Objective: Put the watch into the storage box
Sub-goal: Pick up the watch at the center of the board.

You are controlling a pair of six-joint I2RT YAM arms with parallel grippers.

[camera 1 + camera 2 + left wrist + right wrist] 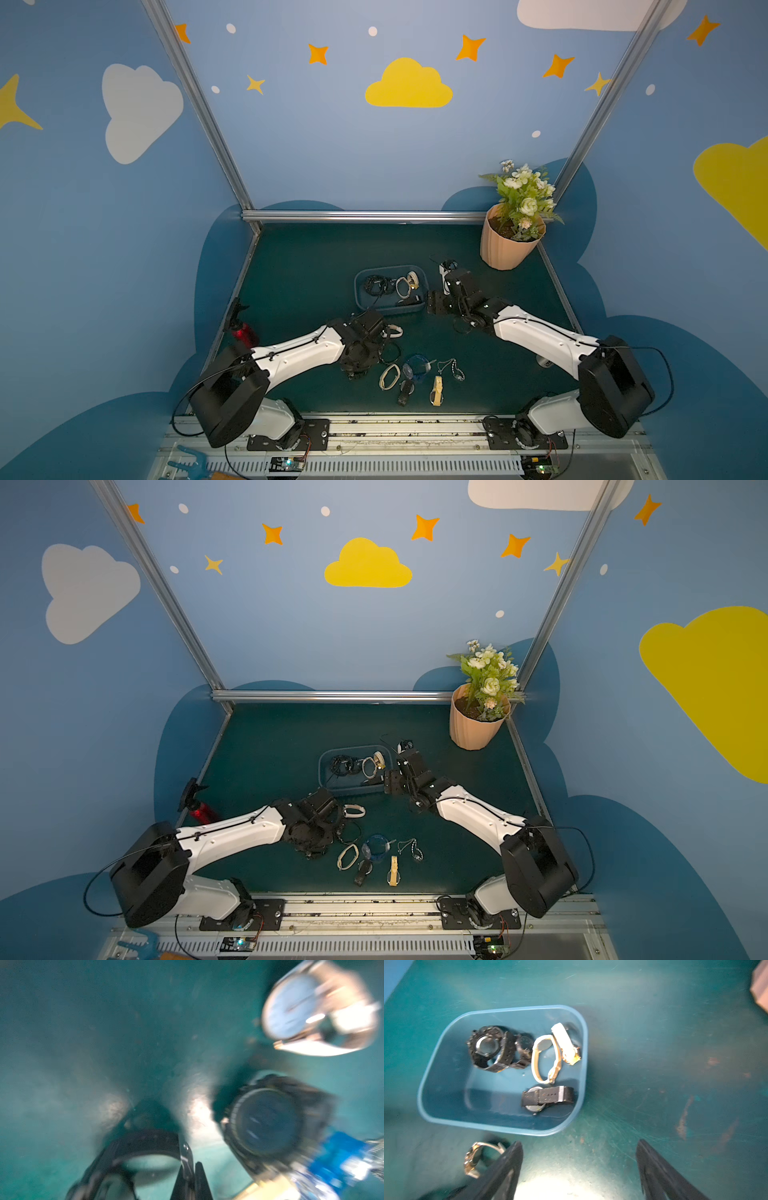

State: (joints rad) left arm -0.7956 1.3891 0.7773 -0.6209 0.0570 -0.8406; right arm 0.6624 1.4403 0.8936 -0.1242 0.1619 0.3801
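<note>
Your left gripper point(190, 1167) clamps black-strapped watch point(145, 1140), apparently by buckle; right gripper point(579, 1142) gapes beside blue-grey plastic storage box point(500, 1008).

Top views clear, edges bent by wide lens. Left wrist view heavily blurred, glare on table point(197, 1109). Right wrist view sharper.

Dark green tabletop point(307, 257), scuffed. Rear centre: blue-grey storage box point(356, 286). Far right corner: peach flower pot point(503, 253). Left edge: red bottle point(245, 332). Loose near the front: white-strap watch point(395, 331), cream-band watch point(389, 376), blue item point(417, 368), chain point(451, 368), tan-strap watch point(436, 390), black watch point(405, 392).
</note>
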